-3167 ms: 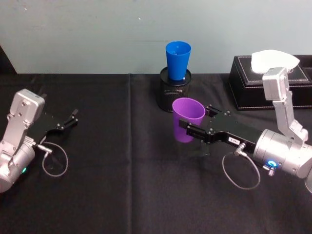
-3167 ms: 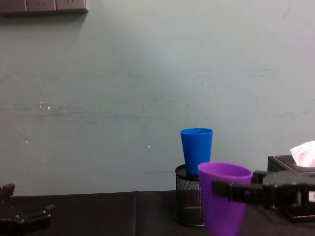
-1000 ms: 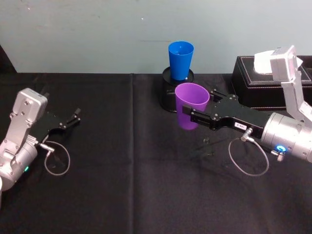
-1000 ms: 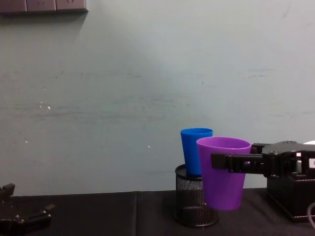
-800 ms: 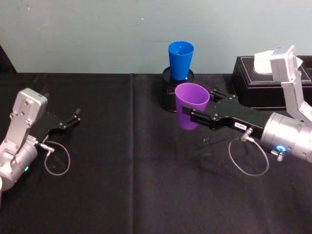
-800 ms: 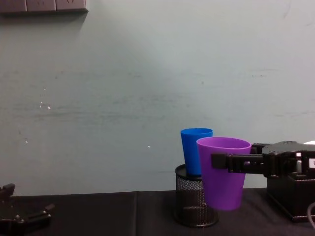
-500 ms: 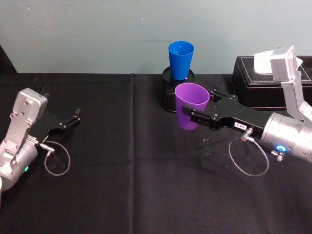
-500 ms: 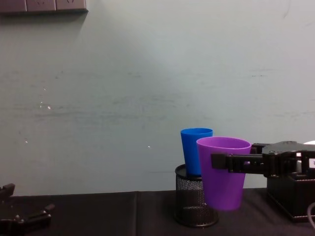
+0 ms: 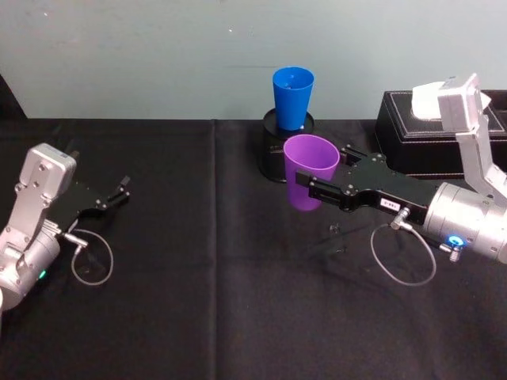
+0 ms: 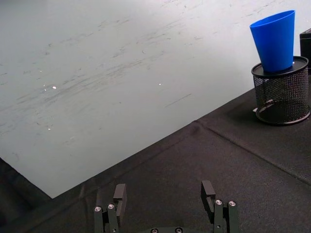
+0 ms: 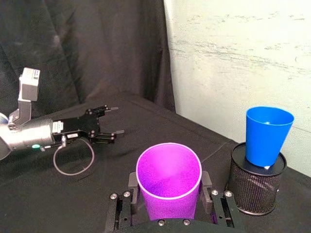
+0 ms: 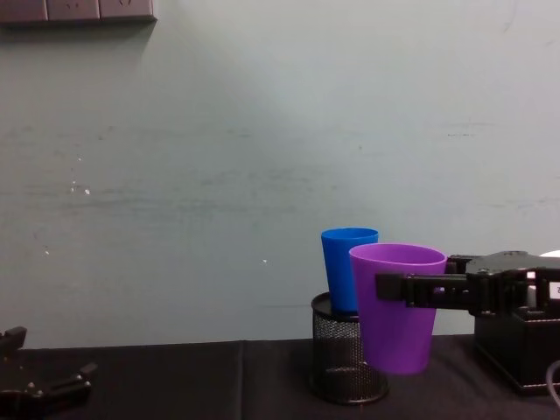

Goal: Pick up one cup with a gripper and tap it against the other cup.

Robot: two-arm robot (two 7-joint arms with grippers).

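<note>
My right gripper (image 9: 310,182) holds the purple cup (image 9: 307,176) upright in the air, shut on its upper wall; the right wrist view shows a finger on each side of the purple cup (image 11: 168,182). The blue cup (image 9: 291,96) stands on a black mesh pen holder (image 9: 272,154) just behind. From the chest, the purple cup (image 12: 398,315) overlaps the blue cup (image 12: 346,267), but the wrist view shows a gap to the blue cup (image 11: 267,135). My left gripper (image 9: 119,191) rests open at the far left, nothing between its fingers (image 10: 208,191).
A black tissue box (image 9: 432,138) with white tissue stands at the back right, close behind my right arm. The black tablecloth (image 9: 222,301) runs back to a pale wall. A cable loop hangs from each wrist.
Over three seconds my right gripper has lifted the purple cup. In the last second almost nothing has moved. The left arm stayed put.
</note>
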